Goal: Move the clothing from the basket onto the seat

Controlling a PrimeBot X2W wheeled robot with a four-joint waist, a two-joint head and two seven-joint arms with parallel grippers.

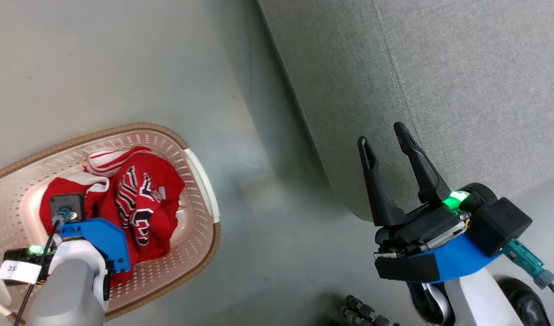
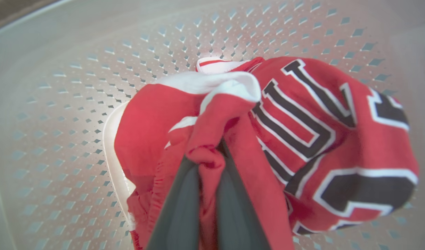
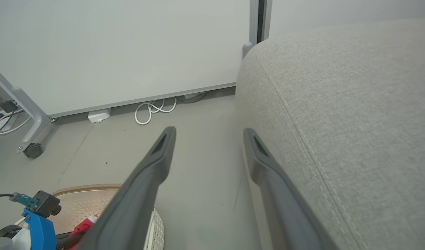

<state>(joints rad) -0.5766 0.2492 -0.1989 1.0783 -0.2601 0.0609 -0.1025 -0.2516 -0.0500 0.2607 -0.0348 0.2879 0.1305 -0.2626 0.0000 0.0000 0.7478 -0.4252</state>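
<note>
The cream basket (image 1: 203,174) stands on the floor at the lower left, with the red clothing (image 1: 155,213) heaped inside. My left arm's blue wrist (image 1: 98,240) reaches down into it. In the left wrist view my left gripper (image 2: 207,156) is shut on a fold of red clothing (image 2: 156,118) with white trim, beside the jersey (image 2: 337,139) with black-and-white numerals. The grey seat (image 1: 440,90) fills the upper right. My right gripper (image 1: 385,140) hangs open and empty by the seat's rounded corner, well away from the basket. The right wrist view shows the same gripper (image 3: 209,132) beside the seat (image 3: 337,121).
Bare grey floor (image 1: 267,203) lies between basket and seat. White cables (image 3: 153,109) coil at the foot of a pale wall panel. A wheeled frame leg (image 3: 33,151) stands at the left. The basket's rim (image 3: 83,189) shows low in the right wrist view.
</note>
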